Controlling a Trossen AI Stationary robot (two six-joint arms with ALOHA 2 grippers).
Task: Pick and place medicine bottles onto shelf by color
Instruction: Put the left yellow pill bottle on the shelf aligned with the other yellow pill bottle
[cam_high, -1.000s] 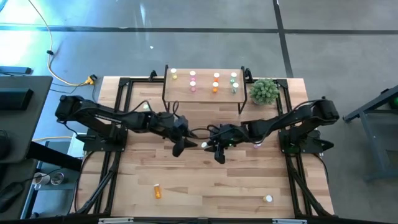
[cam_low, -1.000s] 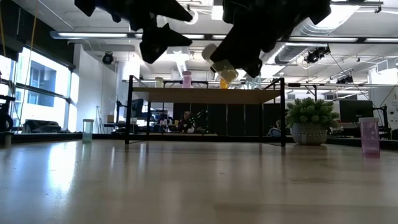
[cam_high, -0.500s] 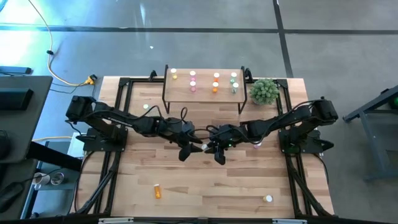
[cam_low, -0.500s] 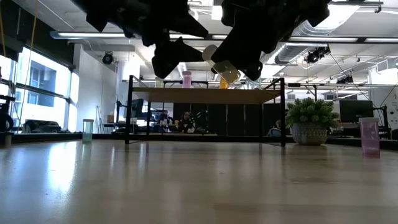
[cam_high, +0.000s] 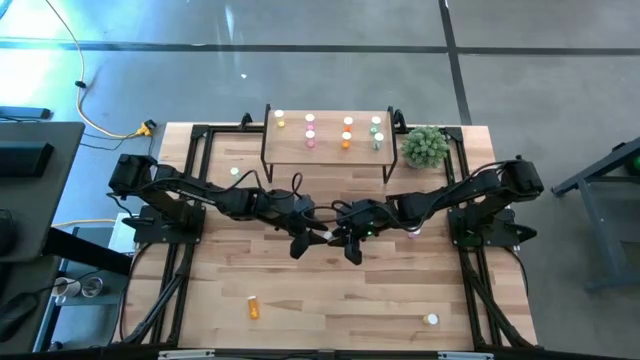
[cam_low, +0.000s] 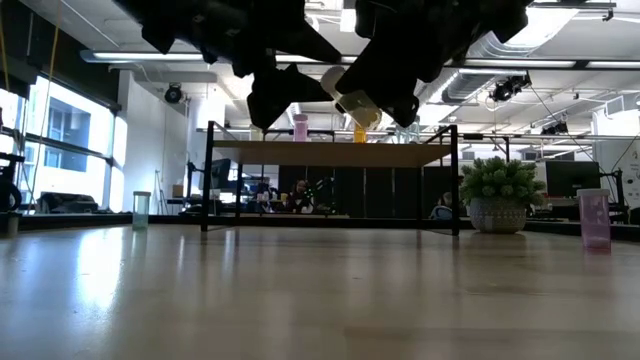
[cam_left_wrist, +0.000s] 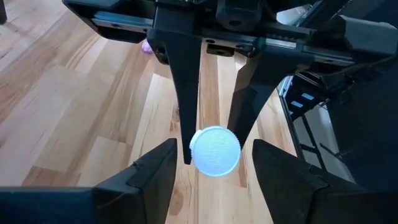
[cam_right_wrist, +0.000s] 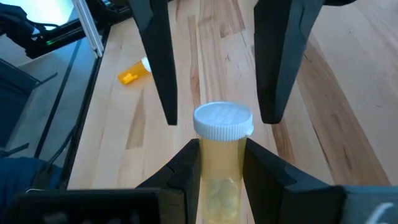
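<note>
A yellow medicine bottle (cam_right_wrist: 221, 158) with a white cap (cam_right_wrist: 223, 121) was held above the middle of the table, clamped by its body between the fingers of the right gripper (cam_right_wrist: 221, 168). In the left wrist view the same cap (cam_left_wrist: 214, 151) faced the camera, sitting between the right gripper's two dark fingers. The left gripper (cam_left_wrist: 211, 171) hung just beside it with its fingers spread apart, one on each side of the cap and not gripping it. In the high view both grippers met near the table's centre, the left gripper (cam_high: 300, 243) left of the right gripper (cam_high: 350, 245).

At the far edge stood the shelf (cam_high: 328, 150), bearing several yellow, pink, orange and green bottles. A green potted plant (cam_high: 425, 146) stood just right of it. An orange bottle (cam_high: 253, 307) lay on its side near the front left of the tabletop, and another bottle (cam_high: 431, 320) stood upright near the front right.
</note>
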